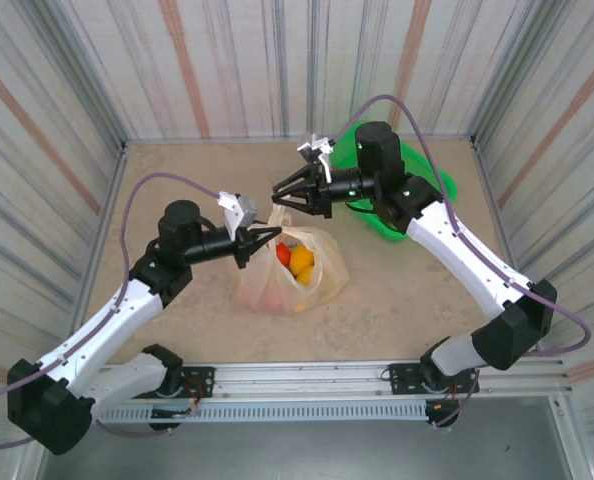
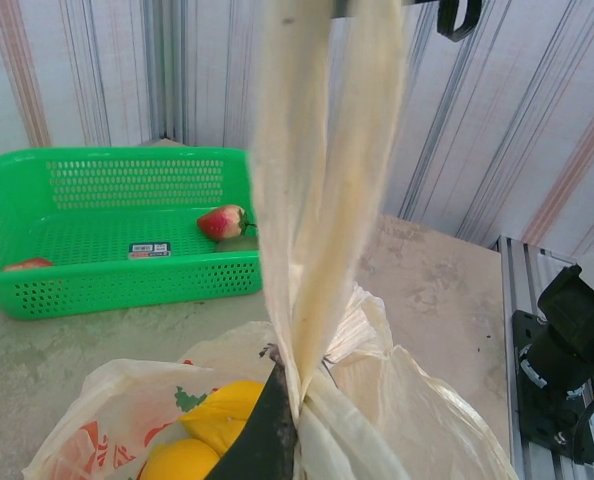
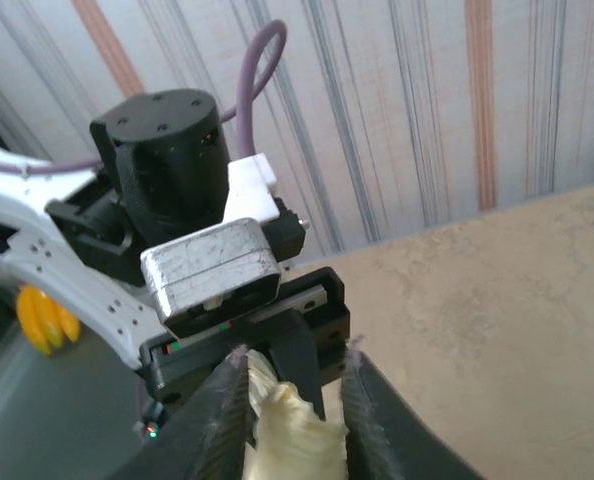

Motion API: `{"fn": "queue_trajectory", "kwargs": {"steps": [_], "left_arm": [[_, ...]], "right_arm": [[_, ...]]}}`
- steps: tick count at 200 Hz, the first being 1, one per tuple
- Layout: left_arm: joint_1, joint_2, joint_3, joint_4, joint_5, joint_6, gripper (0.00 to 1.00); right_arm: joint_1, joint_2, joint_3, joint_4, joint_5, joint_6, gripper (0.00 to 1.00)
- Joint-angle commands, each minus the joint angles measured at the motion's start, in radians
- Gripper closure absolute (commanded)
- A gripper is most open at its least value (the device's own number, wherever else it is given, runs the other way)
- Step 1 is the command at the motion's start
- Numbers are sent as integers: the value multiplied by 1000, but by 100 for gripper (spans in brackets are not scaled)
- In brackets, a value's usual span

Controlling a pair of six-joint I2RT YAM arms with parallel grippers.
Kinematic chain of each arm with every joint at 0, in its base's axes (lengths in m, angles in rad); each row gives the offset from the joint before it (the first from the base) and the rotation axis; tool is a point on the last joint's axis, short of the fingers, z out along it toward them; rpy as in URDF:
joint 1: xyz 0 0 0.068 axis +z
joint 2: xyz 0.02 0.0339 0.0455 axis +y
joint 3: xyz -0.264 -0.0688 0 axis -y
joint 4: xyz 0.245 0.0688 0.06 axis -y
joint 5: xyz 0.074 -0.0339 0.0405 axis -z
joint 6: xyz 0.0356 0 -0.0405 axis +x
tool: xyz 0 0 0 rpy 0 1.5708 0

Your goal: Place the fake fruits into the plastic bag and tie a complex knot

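Note:
The cream plastic bag (image 1: 312, 278) sits mid-table with a red fruit (image 1: 283, 256) and orange-yellow fruits (image 1: 302, 265) showing inside. My left gripper (image 1: 274, 237) is shut on the gathered handles just above the bag's mouth; in its wrist view the dark finger (image 2: 267, 430) pinches the handles (image 2: 322, 200), which run taut upward, with yellow fruits (image 2: 212, 435) below. My right gripper (image 1: 275, 193) is higher and behind. In the right wrist view its jaws (image 3: 295, 352) stand narrowly apart, pressed on the bunched cream handle (image 3: 292, 435) between them.
A green plastic basket (image 1: 432, 185) stands at the back right, behind the right arm. In the left wrist view the basket (image 2: 97, 290) holds a red-green fruit (image 2: 224, 222) and a red one (image 2: 22, 265). Striped walls close the table in on three sides.

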Motion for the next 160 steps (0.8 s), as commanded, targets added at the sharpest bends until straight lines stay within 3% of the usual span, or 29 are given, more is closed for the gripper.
{"fn": "queue_trajectory", "kwargs": {"steps": [1, 9, 49, 99, 126, 160], "left_arm": [[-11, -22, 8, -1, -9, 22, 100], [-11, -23, 8, -6, -16, 21, 100], [-9, 4, 33, -35, -51, -11, 100], [-2, 16, 37, -30, -49, -17, 100], [-2, 24, 45, -43, -65, -18, 100], [-2, 24, 42, -35, -67, -27, 100]], "right_arm": [[-11, -1, 39, -17, -25, 3, 90], [-13, -3, 44, -14, -25, 2, 100], [2, -93, -19, -4, -47, -67, 100], [48, -291, -354, 177, -10, -135, 100], [82, -322, -450, 189, -20, -178, 100], [95, -298, -514, 183, 61, -237, 100]]}}
